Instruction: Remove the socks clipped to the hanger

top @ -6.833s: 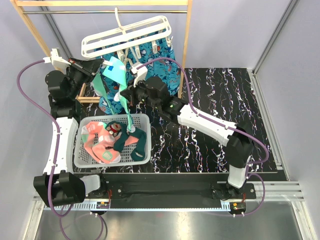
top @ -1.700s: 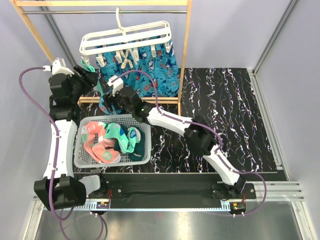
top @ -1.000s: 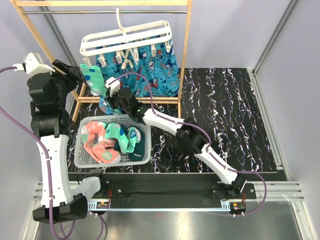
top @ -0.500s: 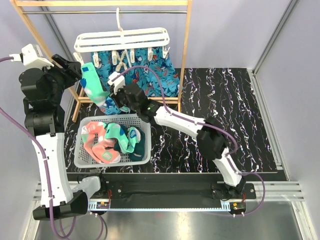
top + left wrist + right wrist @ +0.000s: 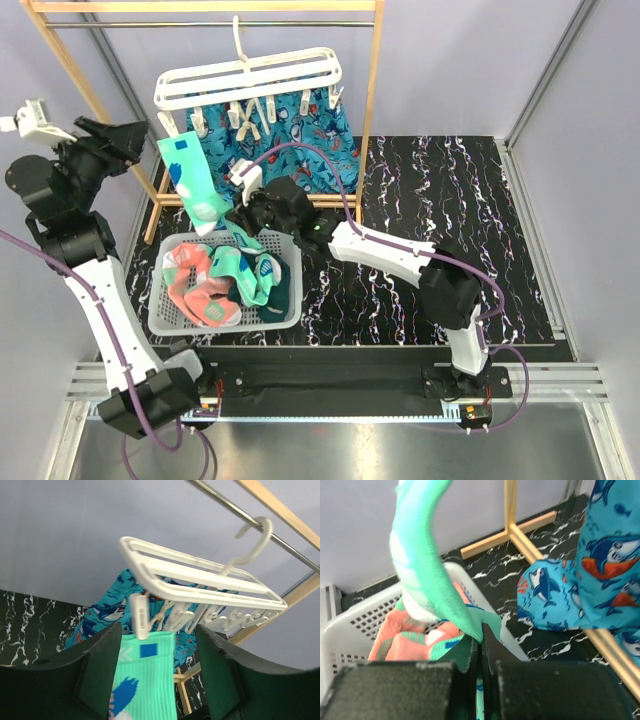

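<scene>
The white hanger [image 5: 245, 78] hangs by its hook from the rack's rail. One mint green sock [image 5: 190, 180] with a blue patch dangles from a clip [image 5: 139, 615] at its left end. In the left wrist view the hanger [image 5: 200, 575] is above, and the sock [image 5: 150, 680] lies between the spread fingers [image 5: 100, 675]. My left gripper [image 5: 135, 135] is open, just left of the clip. My right gripper [image 5: 481, 640] is shut on the sock's lower end [image 5: 435, 580], over the basket's back rim; it shows at the sock's toe [image 5: 240, 218]. Several other socks [image 5: 225, 280] lie in the basket.
A white mesh basket [image 5: 155, 300] stands at the front left of the black marbled table. A blue shark-print cloth [image 5: 300, 125] hangs behind the hanger, inside the wooden rack [image 5: 375, 90]. The rack's base bars [image 5: 520, 535] run beside the basket [image 5: 350, 625].
My right gripper has shut on the mint sock's lower end and drawn it down and right toward the basket. My left arm has swung back to the left, its jaws now open.
</scene>
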### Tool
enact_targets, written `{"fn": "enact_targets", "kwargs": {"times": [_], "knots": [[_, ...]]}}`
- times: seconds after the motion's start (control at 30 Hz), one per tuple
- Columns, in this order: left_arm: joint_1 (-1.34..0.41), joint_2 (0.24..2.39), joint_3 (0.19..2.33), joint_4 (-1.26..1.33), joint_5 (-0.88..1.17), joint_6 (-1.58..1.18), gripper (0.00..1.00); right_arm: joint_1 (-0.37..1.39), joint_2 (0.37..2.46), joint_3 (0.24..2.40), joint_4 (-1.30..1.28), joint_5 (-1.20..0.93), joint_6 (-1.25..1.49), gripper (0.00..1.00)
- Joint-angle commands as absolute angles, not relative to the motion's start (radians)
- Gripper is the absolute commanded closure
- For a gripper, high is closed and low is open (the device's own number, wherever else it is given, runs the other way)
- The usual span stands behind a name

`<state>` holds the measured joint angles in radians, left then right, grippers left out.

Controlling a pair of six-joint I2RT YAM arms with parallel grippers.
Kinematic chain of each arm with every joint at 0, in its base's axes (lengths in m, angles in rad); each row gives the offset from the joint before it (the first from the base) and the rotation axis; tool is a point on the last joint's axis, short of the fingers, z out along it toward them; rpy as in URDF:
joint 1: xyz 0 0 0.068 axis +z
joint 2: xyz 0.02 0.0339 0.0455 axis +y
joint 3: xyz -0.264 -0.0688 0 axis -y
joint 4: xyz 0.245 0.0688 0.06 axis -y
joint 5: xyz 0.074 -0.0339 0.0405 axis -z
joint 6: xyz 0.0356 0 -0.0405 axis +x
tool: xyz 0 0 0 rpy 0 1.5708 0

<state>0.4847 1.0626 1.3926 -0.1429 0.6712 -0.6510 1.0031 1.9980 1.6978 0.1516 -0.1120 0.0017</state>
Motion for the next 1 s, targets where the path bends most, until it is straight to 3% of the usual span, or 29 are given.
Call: {"fn": "enact_targets", "kwargs": {"times": [0.0, 0.33, 0.73, 0.97], "knots": [[0.574, 1.068, 1.318, 0.139, 0.857, -0.821, 0.34, 1.002, 1.919, 1.681, 0.201, -0.161, 0.031, 1.0], [0.592, 1.192, 1.243, 0.639, 1.054, -0.995, 0.31, 0.973, 1.879, 1.652, 0.207, -0.27, 0.057, 1.0], [0.591, 1.334, 1.236, 0.865, 1.103, -1.051, 0.3, 0.959, 1.888, 1.66, 0.21, -0.334, 0.095, 1.0], [0.589, 1.459, 1.265, 1.112, 1.123, -1.253, 0.3, 0.957, 1.882, 1.64, 0.213, -0.336, 0.094, 1.0]]}}
